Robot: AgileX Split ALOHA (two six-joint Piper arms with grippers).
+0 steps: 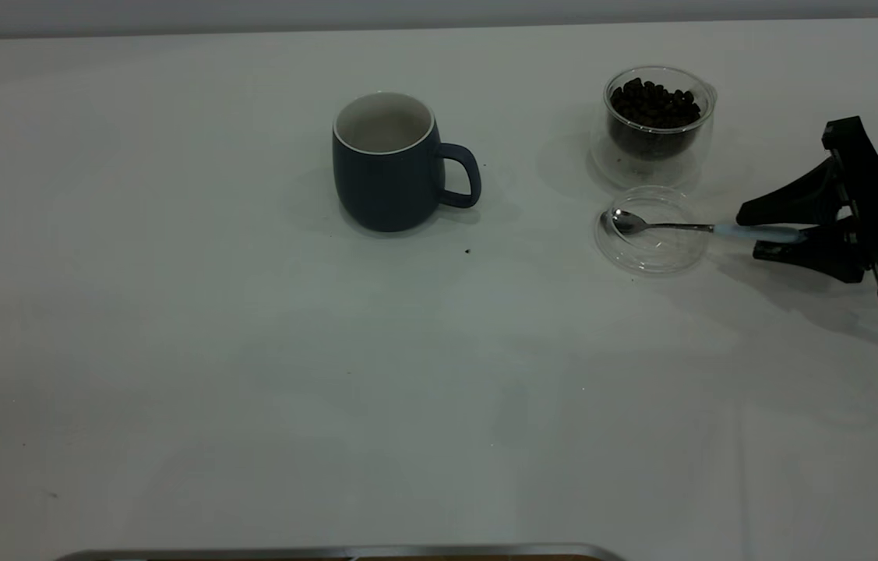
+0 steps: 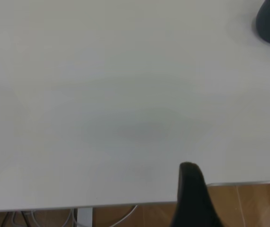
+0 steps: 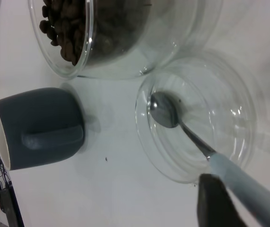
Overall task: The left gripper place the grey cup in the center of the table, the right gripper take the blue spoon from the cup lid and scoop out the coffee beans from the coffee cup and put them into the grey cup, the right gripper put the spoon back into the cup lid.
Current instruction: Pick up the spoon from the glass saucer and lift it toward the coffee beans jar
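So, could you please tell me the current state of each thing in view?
grey cup: upright, empty, mid-table.
coffee cup: upright, holding coffee beans.
cup lid: flat on the table.
blue spoon: bowl in the lid, handle between the fingers.
right end effector: open around the spoon handle.
left end effector: near the table edge.

Blue spoon (image 1: 688,227) bowl rests in cup lid (image 1: 653,249).

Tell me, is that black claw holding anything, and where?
Not clearly yet. The right gripper has its fingers on either side of the spoon at its pale blue handle end, but the bowl lies in the lid. Whether they have closed cannot be told.
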